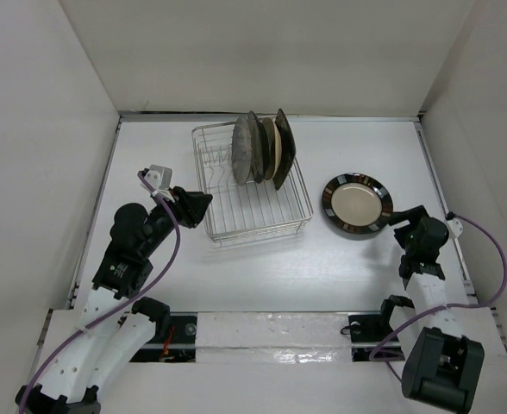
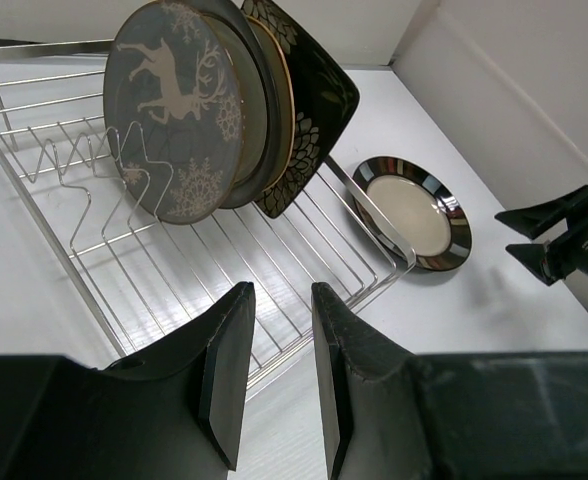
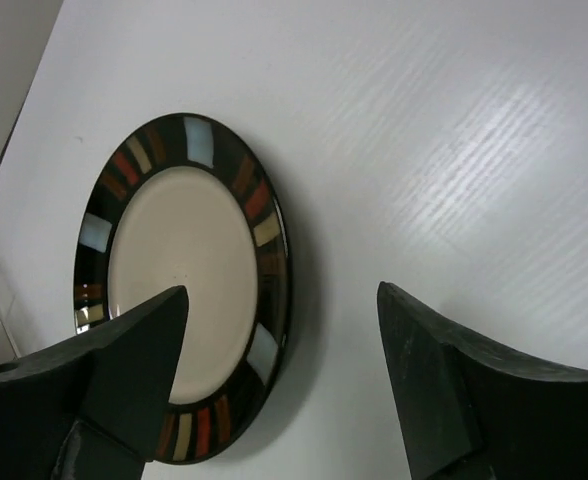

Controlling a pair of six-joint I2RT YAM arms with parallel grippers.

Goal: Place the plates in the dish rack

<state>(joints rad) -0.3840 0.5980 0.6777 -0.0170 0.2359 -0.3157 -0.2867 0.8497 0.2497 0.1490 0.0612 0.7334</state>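
We see the left gripper [image 1: 198, 205] at left centre, empty, its fingers parted by a narrow gap, just beside the dish rack [image 1: 255, 214]. The right gripper [image 1: 402, 221], at right, is spread wide and empty beside the black-rimmed cream plate [image 1: 357, 204], which lies flat on the table [image 1: 322, 276]. Five plates [image 1: 262, 148] stand upright at the rack's far end.

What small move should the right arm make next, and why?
Probably lower the open right end effector onto the rim of the plate to grip it. The plate lies flat on the table beside the rack, the only one not loaded, and in the wrist view its rim sits between the two fingers.
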